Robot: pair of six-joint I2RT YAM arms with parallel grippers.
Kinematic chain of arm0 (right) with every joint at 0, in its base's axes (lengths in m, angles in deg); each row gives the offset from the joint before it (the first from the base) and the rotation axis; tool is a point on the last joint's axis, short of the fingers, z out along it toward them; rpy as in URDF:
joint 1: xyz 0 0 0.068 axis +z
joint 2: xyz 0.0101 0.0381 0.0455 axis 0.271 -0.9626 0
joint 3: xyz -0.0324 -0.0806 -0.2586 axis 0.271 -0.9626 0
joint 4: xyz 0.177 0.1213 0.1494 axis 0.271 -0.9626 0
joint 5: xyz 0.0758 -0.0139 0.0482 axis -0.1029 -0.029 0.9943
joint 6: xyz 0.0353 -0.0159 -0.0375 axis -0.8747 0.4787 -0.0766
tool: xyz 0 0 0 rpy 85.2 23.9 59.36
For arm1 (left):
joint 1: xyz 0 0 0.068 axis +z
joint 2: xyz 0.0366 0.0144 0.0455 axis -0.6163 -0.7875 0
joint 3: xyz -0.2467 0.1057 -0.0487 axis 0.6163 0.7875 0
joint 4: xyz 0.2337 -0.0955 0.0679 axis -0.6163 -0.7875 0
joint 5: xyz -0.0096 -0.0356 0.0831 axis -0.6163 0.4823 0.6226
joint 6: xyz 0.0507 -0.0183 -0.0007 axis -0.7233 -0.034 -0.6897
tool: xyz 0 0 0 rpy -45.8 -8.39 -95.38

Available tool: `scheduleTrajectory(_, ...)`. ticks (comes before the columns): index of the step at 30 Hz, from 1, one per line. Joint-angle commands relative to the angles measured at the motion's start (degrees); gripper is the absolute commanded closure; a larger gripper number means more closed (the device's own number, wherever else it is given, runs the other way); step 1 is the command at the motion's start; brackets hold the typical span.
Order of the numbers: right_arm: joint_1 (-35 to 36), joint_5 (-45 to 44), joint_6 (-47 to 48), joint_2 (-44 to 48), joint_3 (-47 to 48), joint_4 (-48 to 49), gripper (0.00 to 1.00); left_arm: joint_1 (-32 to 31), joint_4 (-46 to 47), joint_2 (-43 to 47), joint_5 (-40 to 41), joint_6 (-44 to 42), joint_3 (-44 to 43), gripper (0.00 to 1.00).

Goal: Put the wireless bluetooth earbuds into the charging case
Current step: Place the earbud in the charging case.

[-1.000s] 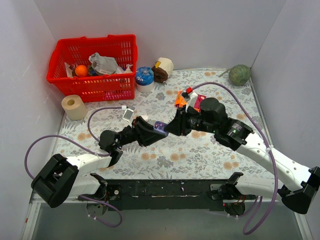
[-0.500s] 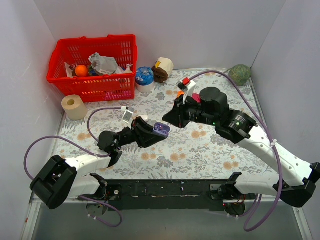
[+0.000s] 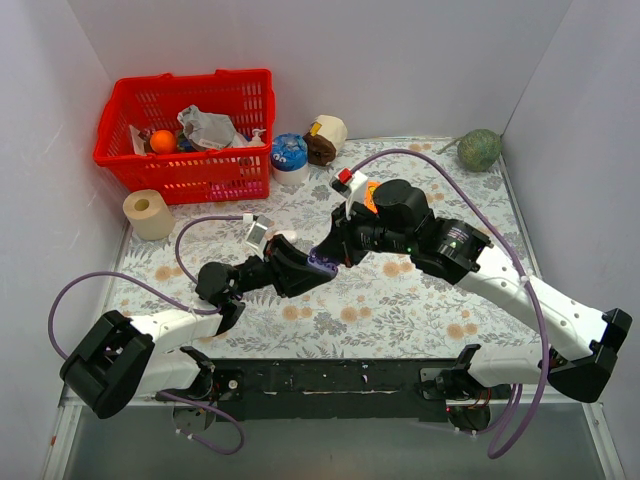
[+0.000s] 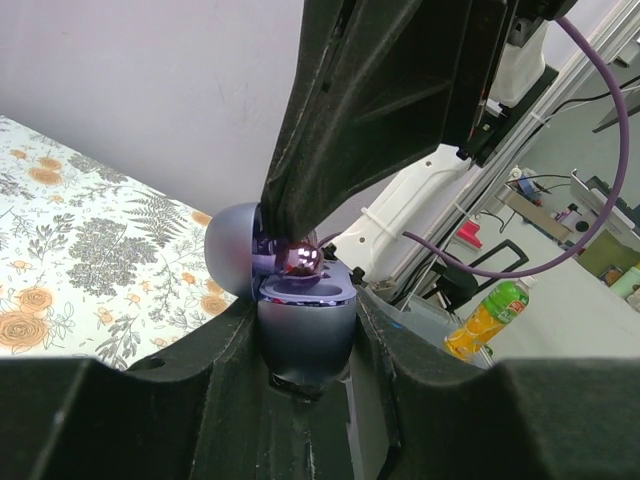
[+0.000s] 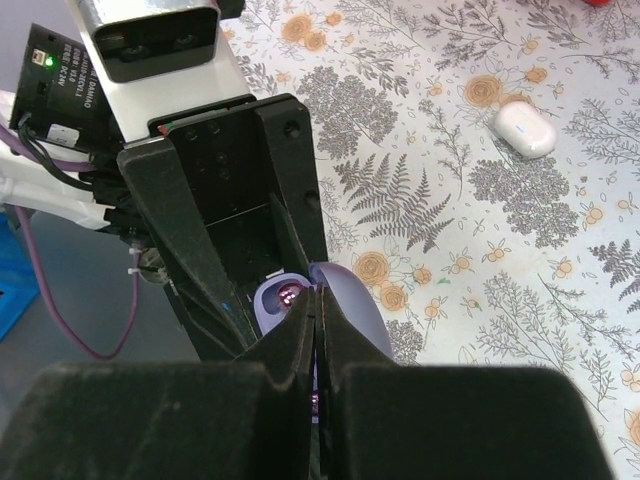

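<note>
My left gripper (image 4: 303, 306) is shut on the purple charging case (image 4: 305, 335), holding it upright with its lid (image 4: 232, 250) swung open. A shiny purple earbud (image 4: 303, 258) sits in the case's top. My right gripper (image 4: 290, 225) is shut, and its joined tips come down onto that earbud. From the right wrist I see the same case (image 5: 272, 300) and earbud (image 5: 290, 293) just beyond my right gripper (image 5: 318, 297). From above, both grippers meet mid-table at the case (image 3: 320, 262). A white charging case (image 5: 525, 130) lies shut on the floral cloth.
A red basket (image 3: 185, 135) of odds and ends stands at the back left, with a paper roll (image 3: 148, 213) in front of it. A blue-lidded tub (image 3: 289, 155), a brown-and-white item (image 3: 325, 138) and a green ball (image 3: 480, 148) line the back. Purple cables loop around both arms.
My right gripper's jaws have closed. It lifted slightly off the case, then came back down onto it. The left arm and the case have stayed put.
</note>
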Motion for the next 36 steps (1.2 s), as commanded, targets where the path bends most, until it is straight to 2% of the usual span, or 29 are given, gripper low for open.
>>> scheduleTrajectory(1, 0.28, -1.98, 0.99, -0.32, 2.42, -2.51, 0.99, -0.27, 4.83, 1.85, 0.25, -1.25, -1.36, 1.0)
scheduleTrajectory(12, 0.28, -4.44, 2.49, 1.0, 2.33, -4.62, 0.99, -0.27, 2.72, 2.9, 1.22, -2.31, -1.63, 1.0)
scheduleTrajectory(14, 0.37, -4.71, 2.22, 1.09, 2.86, -4.53, 0.94, -0.27, 2.72, 2.82, 1.22, -2.31, -1.63, 1.0)
scheduleTrajectory(18, 0.37, -5.67, 1.35, 0.65, 4.61, -4.36, 0.77, -0.27, 2.89, 2.64, 1.57, -2.31, -1.37, 1.0)
scheduleTrajectory(21, 0.28, -6.55, 0.73, -0.14, 6.46, -4.36, 0.71, -0.27, 3.15, 2.46, 1.75, -2.13, -1.1, 1.0)
scheduleTrajectory(31, 0.28, -11.38, -0.94, -3.21, 14.37, -10.85, 0.66, -0.27, 4.65, 2.46, 3.5, -2.92, 0.22, 1.0)
scheduleTrajectory(36, 0.28, -13.23, -2.17, -5.85, 18.94, -18.4, 0.63, -0.27, 2.81, 2.99, 9.46, -7.65, 0.57, 1.0)
